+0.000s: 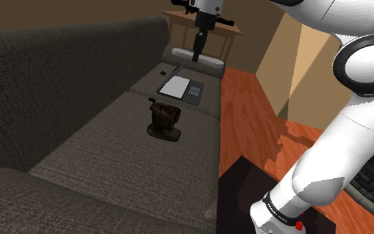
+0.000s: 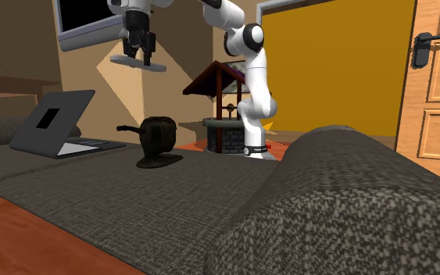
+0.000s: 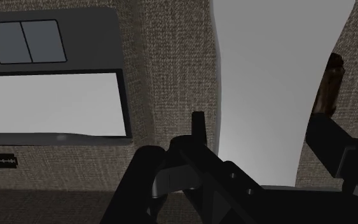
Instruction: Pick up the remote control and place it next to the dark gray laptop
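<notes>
**Remote in the hand, held up above the sofa, laptop below and to one side**

Shoulder view: the hand [image 1: 197, 53] is clenched on the pale grey remote [image 1: 208, 60], which hangs clear above the sofa [image 1: 112, 146]. The remote's long axis runs crosswise under the fingers, and the open dark grey laptop [image 1: 181, 86] lies lower than the hand.
Second exterior view: the hand [image 2: 138, 53] grips the remote [image 2: 152, 66] about level, well above the cushions. The laptop [image 2: 54, 121] sits below it and off to the side.
Wrist view: the remote [image 3: 266, 95] stretches away between the black fingers [image 3: 199, 130]. The laptop [image 3: 50, 105] lies beside it, with a strip of sofa fabric showing between them, and the remote's length runs roughly along the laptop's near edge. The move ahead looks like mostly a straight lowering beside the laptop, with little turning needed.
</notes>
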You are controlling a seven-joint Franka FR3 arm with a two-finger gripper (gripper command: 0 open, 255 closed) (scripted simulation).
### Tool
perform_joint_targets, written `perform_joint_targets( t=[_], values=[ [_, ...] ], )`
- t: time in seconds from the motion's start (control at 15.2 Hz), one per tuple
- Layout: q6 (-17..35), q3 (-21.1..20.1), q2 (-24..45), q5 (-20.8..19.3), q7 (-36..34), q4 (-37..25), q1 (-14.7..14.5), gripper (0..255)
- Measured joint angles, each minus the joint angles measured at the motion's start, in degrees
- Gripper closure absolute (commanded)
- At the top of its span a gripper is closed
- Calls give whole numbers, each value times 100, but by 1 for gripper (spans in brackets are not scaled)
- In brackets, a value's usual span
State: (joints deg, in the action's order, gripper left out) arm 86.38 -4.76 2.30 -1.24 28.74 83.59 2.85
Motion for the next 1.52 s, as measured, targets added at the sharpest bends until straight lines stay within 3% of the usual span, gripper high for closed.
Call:
perform_joint_targets(
  t=[0.26, 0.4, 1.52],
  values=[
    [-200, 183, 632, -23, 405, -840, 214, 255],
    [-124, 220, 726, -22, 492, -858, 264, 255],
    [1311, 229, 427, -8, 489, 876, 283, 255]
  ],
)
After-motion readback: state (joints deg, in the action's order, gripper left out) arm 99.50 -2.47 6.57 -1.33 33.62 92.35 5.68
